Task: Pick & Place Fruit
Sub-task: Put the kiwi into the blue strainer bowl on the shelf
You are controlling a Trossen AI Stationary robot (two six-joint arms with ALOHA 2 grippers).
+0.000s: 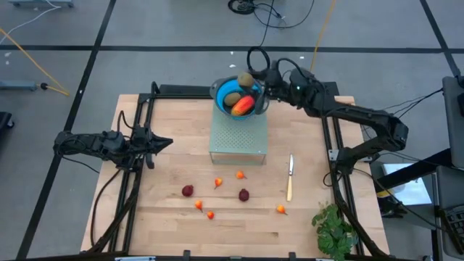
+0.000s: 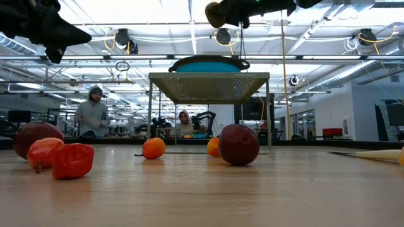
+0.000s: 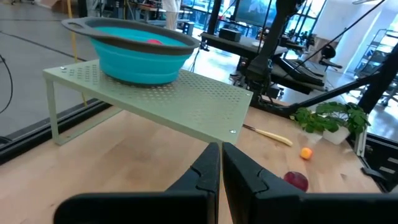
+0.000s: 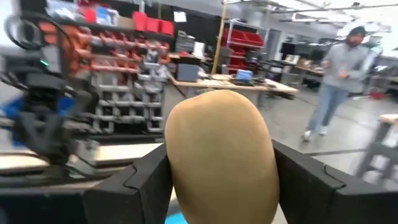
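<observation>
A blue bowl (image 1: 222, 90) stands on a pale green perforated rack (image 1: 238, 138) at the far middle of the table. In the bowl lie a brown kiwi (image 1: 232, 99) and the red-orange mango (image 1: 243, 106). My right gripper (image 1: 248, 78) is shut on a second brown kiwi (image 4: 217, 155) above the bowl's far rim. Two dark-red balls (image 1: 188, 191) (image 1: 244, 194) and several tiny orange fruits (image 1: 218, 183) lie on the table in front of the rack. My left gripper (image 1: 163, 143) is shut and empty, above the table's left side. My right gripper pinches the kiwi's two opposite sides (image 4: 177, 155) between its two fingers (image 4: 146, 180). The fingers come roughly level from the table's right side. The kiwi (image 2: 214, 12) is lifted clear, high above the bowl.
A slim pale-handled knife (image 1: 290, 176) lies right of the fruit. A green leafy bunch (image 1: 333, 228) sits at the near right corner. Black frame rails (image 1: 134, 167) run along the table's left and right sides. People stand in the room beyond the table.
</observation>
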